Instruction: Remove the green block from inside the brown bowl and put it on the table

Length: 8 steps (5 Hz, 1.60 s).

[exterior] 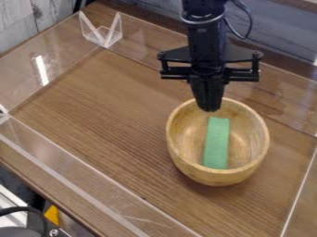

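The brown bowl (pixel 181 153) stands on the table (pixel 99 102) at the right. Inside it the green block (pixel 218 143) lies lengthwise, running from the near wall toward the far rim. My gripper (pixel 207 106) hangs above the bowl's far rim, pointing down. Its fingers are shut to a narrow tip, and I see nothing between them. The block's far end sits just below that tip, and the block appears to rest in the bowl rather than in my grip.
Clear acrylic walls (pixel 37 69) edge the table on the left and front. A clear folded plastic stand (pixel 99 32) sits at the back left. The table's right edge runs close beside the bowl.
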Motion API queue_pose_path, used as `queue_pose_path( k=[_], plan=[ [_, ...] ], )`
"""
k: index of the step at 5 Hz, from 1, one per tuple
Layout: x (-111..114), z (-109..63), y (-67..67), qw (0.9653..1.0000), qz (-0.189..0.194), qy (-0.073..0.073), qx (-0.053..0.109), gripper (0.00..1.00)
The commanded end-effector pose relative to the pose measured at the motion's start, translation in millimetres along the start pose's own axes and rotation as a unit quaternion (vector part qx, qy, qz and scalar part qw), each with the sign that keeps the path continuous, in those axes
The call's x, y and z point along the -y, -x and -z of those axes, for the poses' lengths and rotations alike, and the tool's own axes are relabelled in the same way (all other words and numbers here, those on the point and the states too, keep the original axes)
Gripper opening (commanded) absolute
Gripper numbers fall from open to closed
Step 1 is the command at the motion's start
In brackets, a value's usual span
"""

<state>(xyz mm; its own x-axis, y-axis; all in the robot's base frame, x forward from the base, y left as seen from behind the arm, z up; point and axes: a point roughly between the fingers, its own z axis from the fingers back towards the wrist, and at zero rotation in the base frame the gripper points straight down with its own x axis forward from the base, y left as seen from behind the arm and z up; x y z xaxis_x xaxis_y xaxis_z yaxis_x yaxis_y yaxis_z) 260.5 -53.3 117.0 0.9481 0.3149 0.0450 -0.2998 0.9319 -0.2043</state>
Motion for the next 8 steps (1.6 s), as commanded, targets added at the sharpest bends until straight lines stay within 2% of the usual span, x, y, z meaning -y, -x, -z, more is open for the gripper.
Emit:
queue_pose_path(
  k=[1,2,8],
  plan=[
    [2.7,-10.0,-5.6,0.9997,0.003,0.008,0.022,1.0],
    [0.4,-6.4,-4.9,0.9998,0.002,0.004,0.021,1.0],
    [9.1,44.7,0.0,0.9995,-0.004,-0.025,0.018,1.0]
  ],
)
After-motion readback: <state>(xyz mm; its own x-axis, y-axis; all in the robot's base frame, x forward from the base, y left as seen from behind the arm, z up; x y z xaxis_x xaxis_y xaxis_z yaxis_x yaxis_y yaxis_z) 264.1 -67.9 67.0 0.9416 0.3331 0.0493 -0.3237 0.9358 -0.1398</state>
